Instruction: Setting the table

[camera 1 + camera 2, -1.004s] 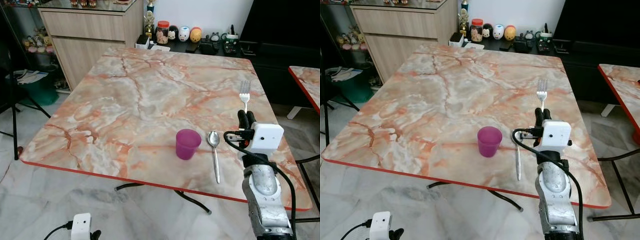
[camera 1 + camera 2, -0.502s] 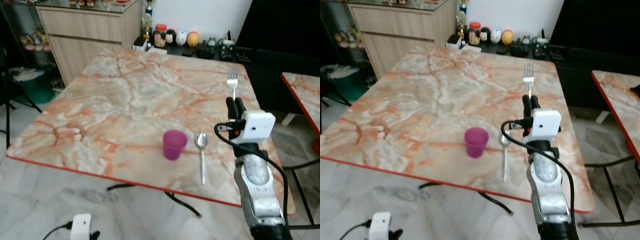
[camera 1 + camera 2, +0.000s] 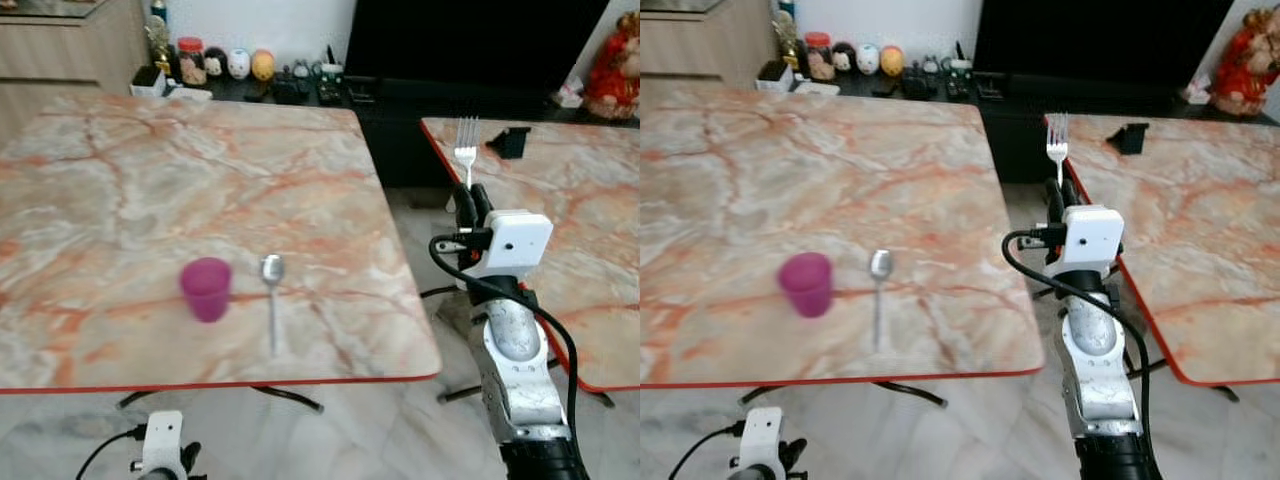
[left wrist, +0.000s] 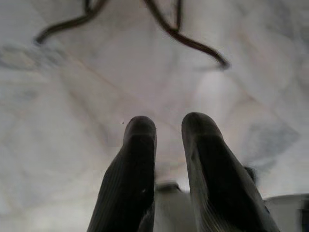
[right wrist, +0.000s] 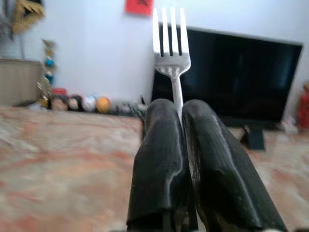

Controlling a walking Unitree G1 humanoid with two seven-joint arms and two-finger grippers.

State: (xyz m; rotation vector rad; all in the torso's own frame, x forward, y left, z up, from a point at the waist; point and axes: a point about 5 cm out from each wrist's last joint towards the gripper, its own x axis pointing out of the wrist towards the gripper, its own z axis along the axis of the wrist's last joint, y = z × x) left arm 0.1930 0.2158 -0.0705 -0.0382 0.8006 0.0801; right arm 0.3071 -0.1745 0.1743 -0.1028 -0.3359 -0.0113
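Observation:
My right gripper (image 3: 469,196) is shut on the handle of a silver fork (image 3: 466,158), holding it upright with the tines up (image 5: 171,53). It hovers over the gap between two marble tables, just off the right edge of the near table (image 3: 130,180). On that table, near its front edge, stand a purple cup (image 3: 206,289) and, right of it, a silver spoon (image 3: 272,298) lying lengthwise. My left gripper (image 4: 168,126) hangs low above the floor, slightly open and holding nothing.
A second marble table (image 3: 560,200) with a red rim stands to the right, with a small black object (image 3: 510,142) on it. Behind are a dark TV (image 3: 470,40), a low shelf with jars and figurines (image 3: 238,63), and a red figure (image 3: 615,70). The floor is pale marble.
The camera has swung to the right, so the cup and spoon now sit at the left and the second table has come into view. The right gripper still holds the fork upright.

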